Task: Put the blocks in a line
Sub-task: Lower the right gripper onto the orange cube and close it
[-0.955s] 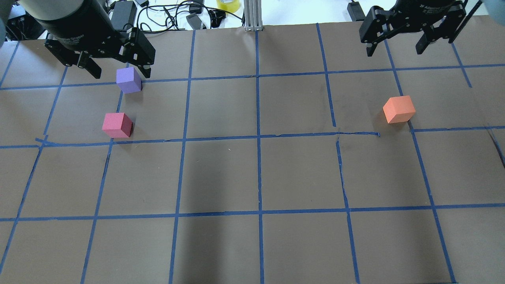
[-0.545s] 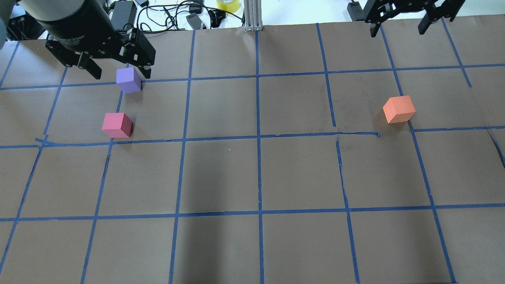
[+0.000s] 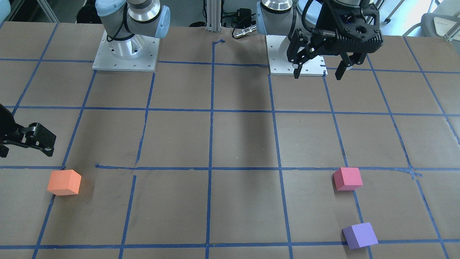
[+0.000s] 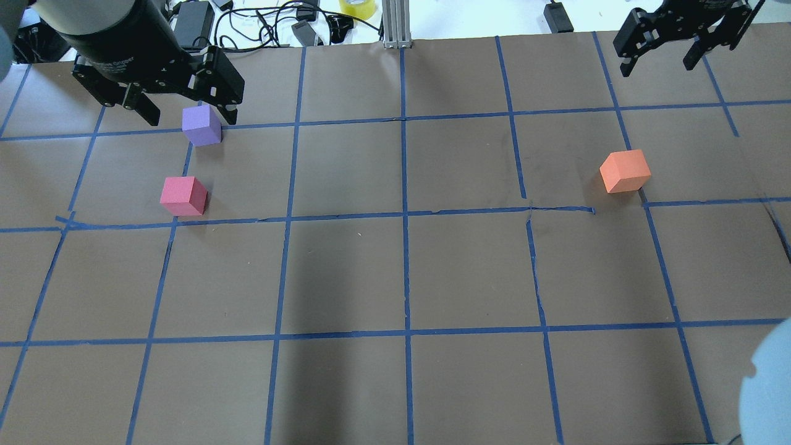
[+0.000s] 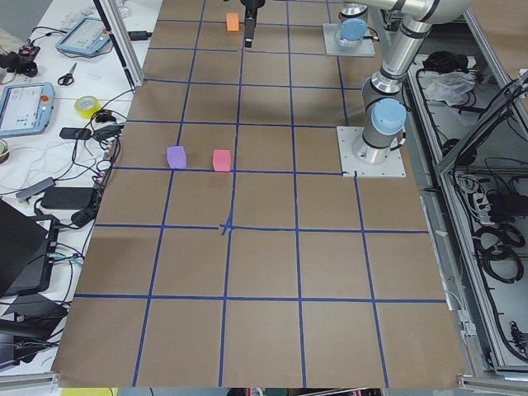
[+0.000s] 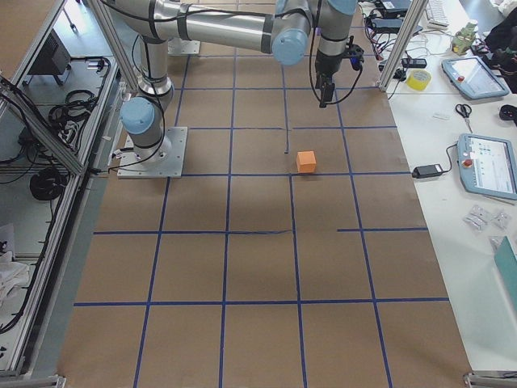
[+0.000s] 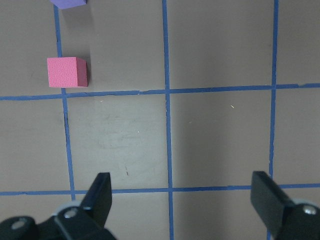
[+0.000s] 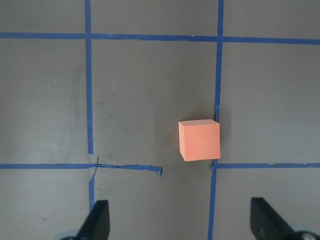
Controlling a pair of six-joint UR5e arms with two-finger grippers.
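Three blocks lie on the brown gridded table [image 4: 469, 266]. The orange block [image 4: 625, 171] [image 3: 64, 182] [image 8: 199, 140] is on the right of the overhead view. The pinkish-red block [image 4: 183, 196] [image 3: 347, 178] [image 7: 66, 72] and the purple block [image 4: 201, 125] [image 3: 359, 235] lie close together on the left. My left gripper [image 3: 317, 75] [image 7: 181, 176] is open, empty and held high, well back from those two blocks. My right gripper [image 4: 658, 65] [image 8: 180, 205] is open, empty and raised, with the orange block in front of it.
Blue tape lines mark a grid on the table. Cables, a power brick and a roll of yellow tape [image 4: 357, 6] lie past the far edge. A metal post [image 4: 395, 21] stands at the far middle. The arm bases [image 3: 125, 50] sit on the robot's side.
My right gripper has shifted to the right in the overhead view, after first drawing back toward the far edge. The left gripper and all three blocks have stayed put.
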